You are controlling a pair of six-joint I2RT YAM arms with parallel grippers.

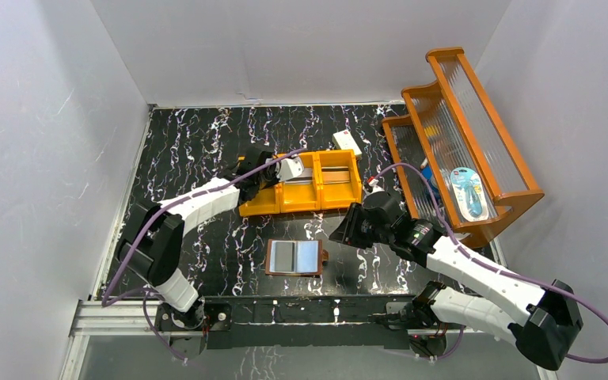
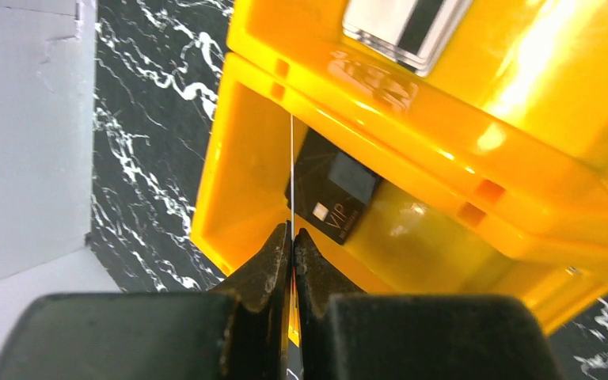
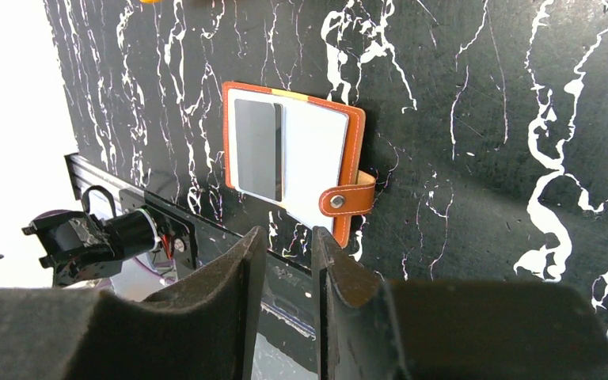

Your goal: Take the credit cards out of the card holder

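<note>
One table (image 1: 206,142): black marble-look top, white walls on three sides, everything plays out on it.
Wooden rack (image 1: 416,89): stands at the far right corner, and a blue packaged item (image 1: 467,190) lies on its lower shelf.
Left arm: reaches out over the orange tray (image 1: 340,190), wrist above the tray's left end.
Right arm: stretches in from the right, head low and near the card holder's right side.
Orange tray: three compartments, mid-table, long side facing the arms; a cream-white box (image 1: 347,142) sits just behind it.
Left gripper (image 2: 293,237): jaws pinched tight on a thin card (image 2: 292,174), seen edge-on and hanging over the left end compartment.
Right gripper (image 3: 289,237): jaws a little apart, nothing between them, hovering apart from the wallet.
Card holder (image 3: 313,150): lies open and flat at the near middle of the table, pale inner faces up, between the two arm bases.
Grey card (image 3: 257,146): tucked in the holder's left face.
Black card (image 2: 332,194): down in the tray's end compartment, "VIP" on it.
Striped card (image 2: 404,24): silver with a dark stripe, in the next compartment.
Snap tab (image 3: 348,198): sticks out from the holder's right edge, unfastened.
</note>
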